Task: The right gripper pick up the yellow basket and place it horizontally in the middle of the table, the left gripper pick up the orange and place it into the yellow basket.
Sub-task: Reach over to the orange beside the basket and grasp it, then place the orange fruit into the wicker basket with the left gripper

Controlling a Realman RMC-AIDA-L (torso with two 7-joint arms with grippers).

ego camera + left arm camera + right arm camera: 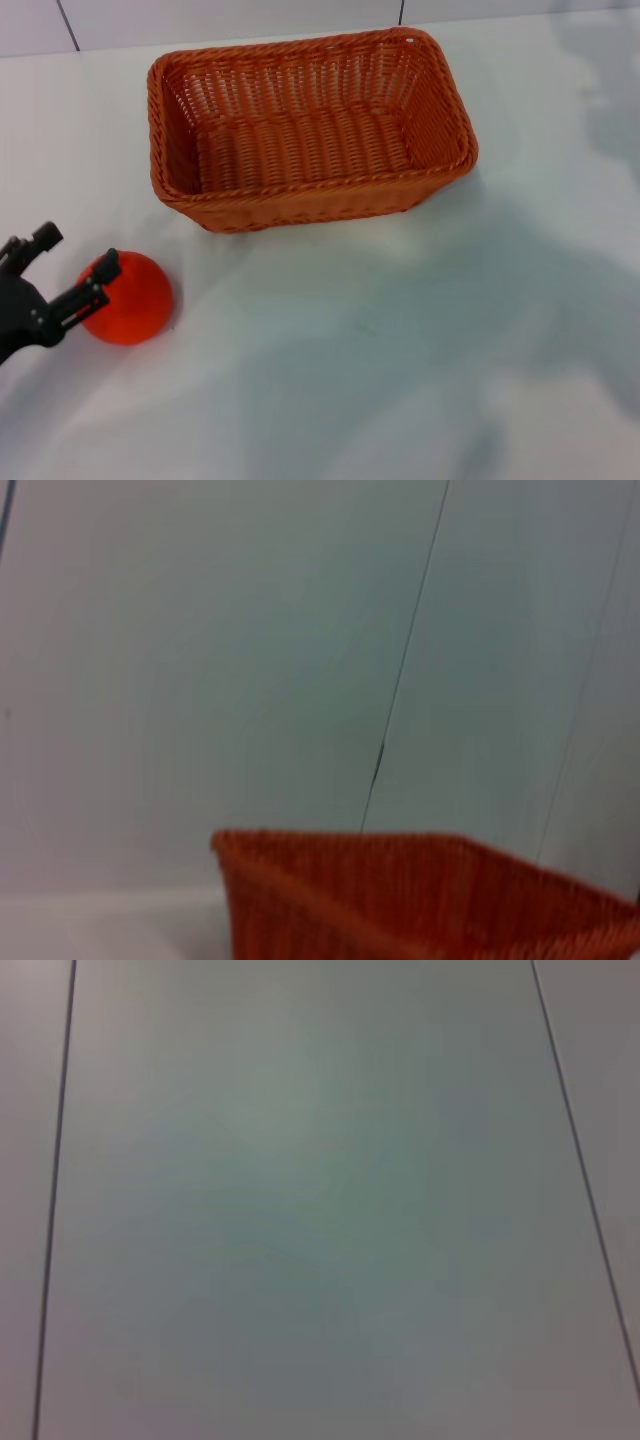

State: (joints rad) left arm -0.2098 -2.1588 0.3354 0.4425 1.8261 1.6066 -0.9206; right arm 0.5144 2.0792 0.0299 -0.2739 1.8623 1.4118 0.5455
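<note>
Where the head view looks down on the table [400,360], the basket [310,125] sits at the far side, a little left of centre, upright with its open top facing up and its long side running left to right. Nothing lies inside it. The orange [128,298] rests on the table at the near left, well apart from the basket and nearer than its left corner. The left gripper [72,267] reaches in from the left edge with its jaws spread wide. One black finger [88,292] lies across the left face of the orange, its tip at the fruit's top; the other finger [36,240] stands farther off, to the left and clear of the fruit. The orange is not clamped between them. The right gripper does not show in this view.

From the left wrist view, a corner of the basket [400,900] fills the lower part, its braided rim and sloping woven side turned to the camera. Behind it rises a pale wall [250,660] with thin dark seams. The arm's own fingers are out of sight.

From the right wrist view, only pale panels [320,1200] with thin dark seams show; no gripper, basket or fruit appears.
</note>
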